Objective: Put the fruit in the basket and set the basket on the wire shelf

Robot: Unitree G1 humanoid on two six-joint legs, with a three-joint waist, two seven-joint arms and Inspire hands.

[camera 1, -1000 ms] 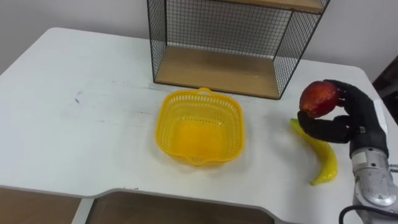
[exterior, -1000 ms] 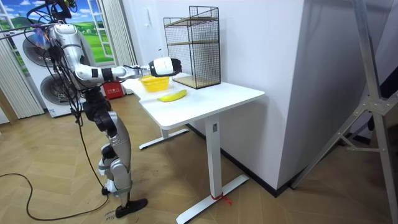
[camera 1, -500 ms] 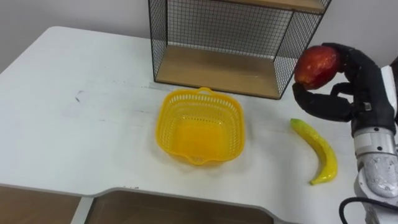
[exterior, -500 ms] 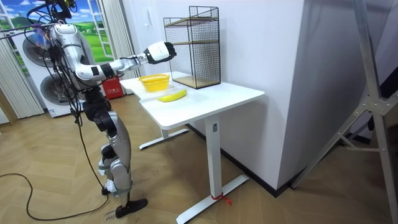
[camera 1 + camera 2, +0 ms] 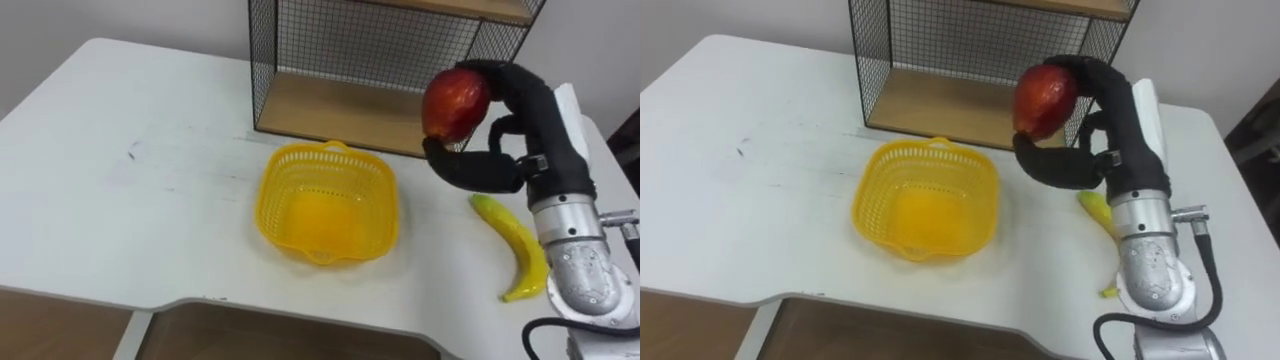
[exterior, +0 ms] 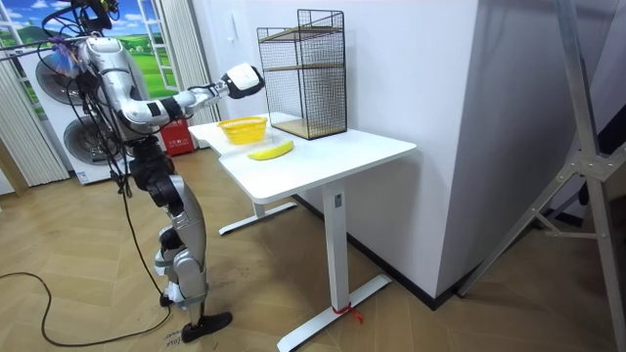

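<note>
Red fruit (image 5: 455, 102) in right robot hand (image 5: 535, 125), aloft beside yellow basket (image 5: 328, 203).

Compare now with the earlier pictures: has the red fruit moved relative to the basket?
Yes. The right hand has lifted the red fruit from above the banana and carried it left, nearer the basket.

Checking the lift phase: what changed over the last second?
The right hand, shut on the red fruit, rose from low over the banana and swung left, toward the yellow basket. It kept its hold throughout; nothing was let go. Banana, basket and wire shelf stayed put on the table; the slight shift of the whole view is the camera's.
</note>
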